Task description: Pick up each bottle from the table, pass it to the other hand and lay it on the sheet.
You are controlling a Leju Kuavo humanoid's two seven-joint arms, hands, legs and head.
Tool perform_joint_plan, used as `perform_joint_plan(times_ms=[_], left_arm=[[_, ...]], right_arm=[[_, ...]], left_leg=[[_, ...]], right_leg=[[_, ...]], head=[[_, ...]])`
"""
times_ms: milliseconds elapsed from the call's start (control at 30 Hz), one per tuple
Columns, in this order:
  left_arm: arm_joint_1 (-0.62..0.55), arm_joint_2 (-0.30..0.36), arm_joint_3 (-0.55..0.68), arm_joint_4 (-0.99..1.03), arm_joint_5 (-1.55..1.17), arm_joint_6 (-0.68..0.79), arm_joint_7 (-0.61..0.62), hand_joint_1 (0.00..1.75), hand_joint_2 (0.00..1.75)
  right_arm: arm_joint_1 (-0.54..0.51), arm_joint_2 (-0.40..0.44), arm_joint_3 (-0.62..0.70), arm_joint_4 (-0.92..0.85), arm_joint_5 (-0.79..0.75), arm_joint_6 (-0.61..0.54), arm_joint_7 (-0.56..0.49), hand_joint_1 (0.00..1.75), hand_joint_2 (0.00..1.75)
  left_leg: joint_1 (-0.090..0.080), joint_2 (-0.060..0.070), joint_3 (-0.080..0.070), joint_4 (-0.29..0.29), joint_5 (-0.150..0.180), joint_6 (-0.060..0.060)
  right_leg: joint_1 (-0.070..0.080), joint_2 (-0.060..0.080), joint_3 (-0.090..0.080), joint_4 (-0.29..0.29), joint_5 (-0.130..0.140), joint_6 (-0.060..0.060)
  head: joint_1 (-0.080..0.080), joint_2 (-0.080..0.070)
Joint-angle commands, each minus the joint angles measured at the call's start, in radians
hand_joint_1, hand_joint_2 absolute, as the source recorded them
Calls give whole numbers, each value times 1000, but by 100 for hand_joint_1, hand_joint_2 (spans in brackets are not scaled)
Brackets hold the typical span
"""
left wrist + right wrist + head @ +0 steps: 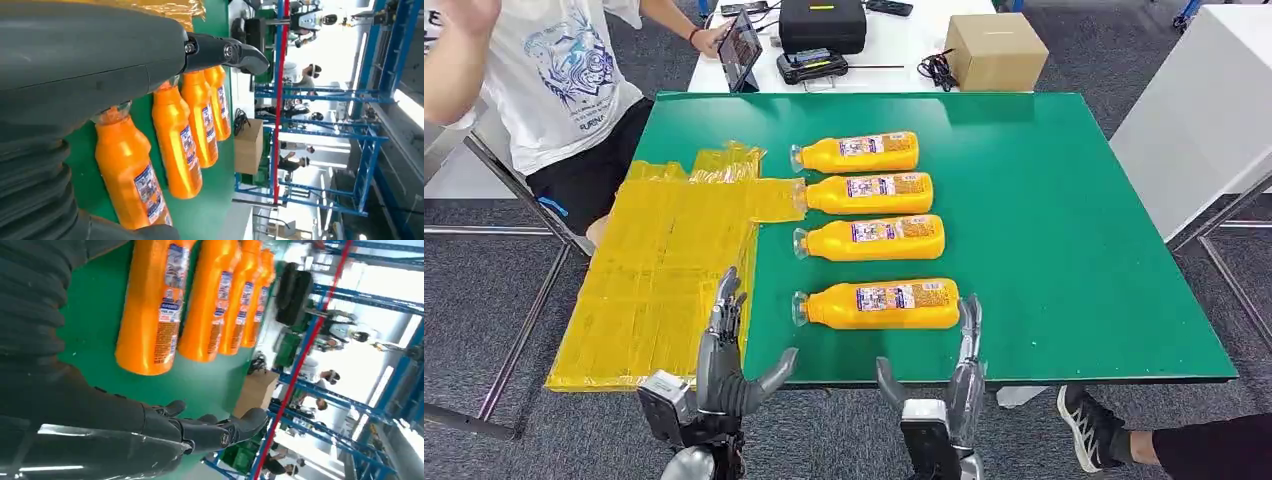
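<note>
Step in hand, by judgement: the first pick, not yet begun, since all four bottles lie on the table (1064,250) and none on the sheet (659,270). Left hand (722,365) and right hand (949,385) are both released, fingers spread, holding nothing. The nearest bottle (879,304) lies just ahead, between the hands: orange, labelled, on its side, neck toward the left hand. Next move calls for a reach forward and a wrap around its body.
</note>
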Motion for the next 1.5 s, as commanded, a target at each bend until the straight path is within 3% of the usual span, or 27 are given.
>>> perform_joint_plan(times_ms=[33, 100, 200, 367, 633, 967, 1233, 1500], left_arm=[[-12, 19, 24, 43, -4, -12, -2, 0, 175], [-13, 18, 22, 43, -4, -12, -1, 0, 175], [-15, 17, 28, 47, -5, -22, -4, 0, 175], [-15, 13, 46, 51, -19, -54, 1, 0, 175], [-21, 9, 54, 64, -41, -83, 19, 0, 175], [-32, 10, 58, 78, -65, -103, 48, 0, 175], [-32, 9, 59, 80, -65, -105, 49, 0, 175], [-45, 8, 65, 95, -67, -116, 57, 0, 175]], right_arm=[[-49, -58, -47, 34, 123, -5, 94, 0, 175], [-51, -63, -44, 38, 134, -5, 106, 0, 175], [-77, -112, -62, 26, 273, 14, 237, 0, 175], [-136, -170, -134, 21, 419, 146, 400, 0, 175], [-241, -210, -140, 129, 517, 306, 536, 0, 175], [-392, -209, -69, 343, 533, 436, 595, 0, 175], [-400, -216, -60, 358, 536, 449, 602, 0, 175], [-544, -216, 7, 514, 528, 516, 631, 0, 175]], left_leg=[[2, 2, 6, -1, -2, -2], [1, 1, 5, -1, -1, -1], [1, 1, 5, -1, -1, -1], [0, 1, 4, -1, -1, -1], [2, 3, 7, -1, -2, -2], [2, 4, 7, -1, -2, -2], [2, 2, 8, -1, -3, -2], [2, 5, 6, 0, -2, -2]], right_leg=[[2, 1, 6, -2, -1, -2], [1, 0, 5, -2, -1, -2], [1, 1, 5, -2, -1, -2], [1, 1, 4, -2, 0, -1], [2, 2, 7, -3, 0, -2], [2, 3, 7, -3, 0, -2], [2, 2, 8, -2, -1, -3], [2, 4, 6, -1, 0, -2]], head=[[0, 0], [0, 0], [0, 0], [0, 0], [0, 0], [0, 0], [0, 0], [0, 0]])
